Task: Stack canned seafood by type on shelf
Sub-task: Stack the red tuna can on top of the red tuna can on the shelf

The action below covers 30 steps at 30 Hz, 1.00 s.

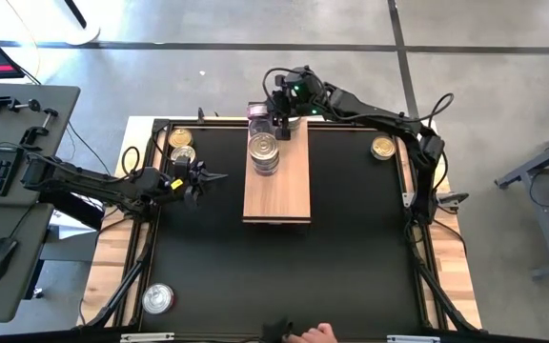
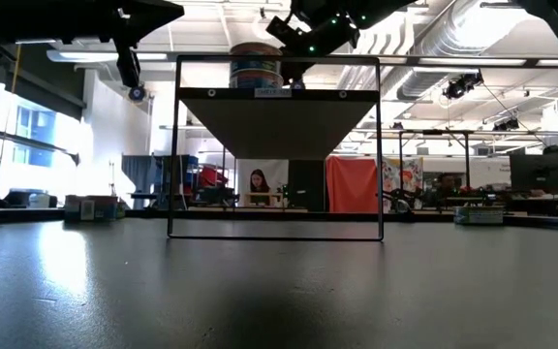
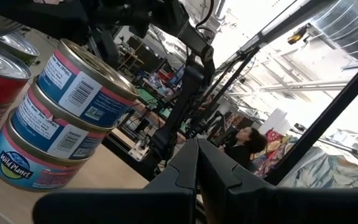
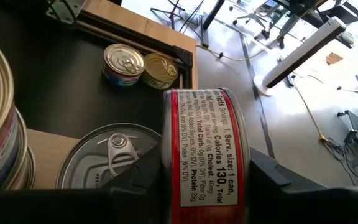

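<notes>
A red-labelled tin (image 4: 205,155), rigid, smooth and likely slippery, stands on edge clamped by its flat faces in my right gripper (image 1: 276,116) over the shelf's (image 1: 289,191) far end, beside stacked tins (image 1: 264,152); my left gripper (image 1: 198,178) waits, closed

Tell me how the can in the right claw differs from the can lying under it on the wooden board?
The red-labelled can stands on edge, its nutrition text facing the wrist camera; the silver-lidded can lies flat with its pull tab up. The red-labelled can is gripped in the right claw, while the silver-lidded can rests free on the shelf. Only the red-labelled can shows its side label; the silver-lidded can shows just its lid. Both are small round tins.
</notes>
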Motion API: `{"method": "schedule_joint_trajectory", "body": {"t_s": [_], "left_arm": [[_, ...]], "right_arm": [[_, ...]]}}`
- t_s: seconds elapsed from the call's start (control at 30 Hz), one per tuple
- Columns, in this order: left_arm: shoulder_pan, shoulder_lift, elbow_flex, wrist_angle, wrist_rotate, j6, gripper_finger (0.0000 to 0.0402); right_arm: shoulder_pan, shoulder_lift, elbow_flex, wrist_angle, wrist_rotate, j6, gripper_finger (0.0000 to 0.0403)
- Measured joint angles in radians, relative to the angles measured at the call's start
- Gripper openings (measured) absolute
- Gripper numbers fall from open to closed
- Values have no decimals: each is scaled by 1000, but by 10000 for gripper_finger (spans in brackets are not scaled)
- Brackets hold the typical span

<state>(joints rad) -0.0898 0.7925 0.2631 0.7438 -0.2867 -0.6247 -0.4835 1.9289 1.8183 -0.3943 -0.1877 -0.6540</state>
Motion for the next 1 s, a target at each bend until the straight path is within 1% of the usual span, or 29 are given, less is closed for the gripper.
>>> {"method": "schedule_joint_trajectory", "body": {"t_s": [0.23, 0.43, 0.63, 1.0], "left_arm": [[-4, 0, 0, -1, 0, 7, 0], [-5, 0, 0, -31, 0, 8, 0], [-5, 0, 0, -60, 16, 8, 0], [-5, 0, 0, -104, 16, 8, 0]], "right_arm": [[9, 0, 0, -4, -24, 0, 139], [9, 0, 0, -5, -25, -3, 152], [9, 0, 0, -7, -25, -35, 162], [24, 0, 0, -8, -27, -93, 163]]}}
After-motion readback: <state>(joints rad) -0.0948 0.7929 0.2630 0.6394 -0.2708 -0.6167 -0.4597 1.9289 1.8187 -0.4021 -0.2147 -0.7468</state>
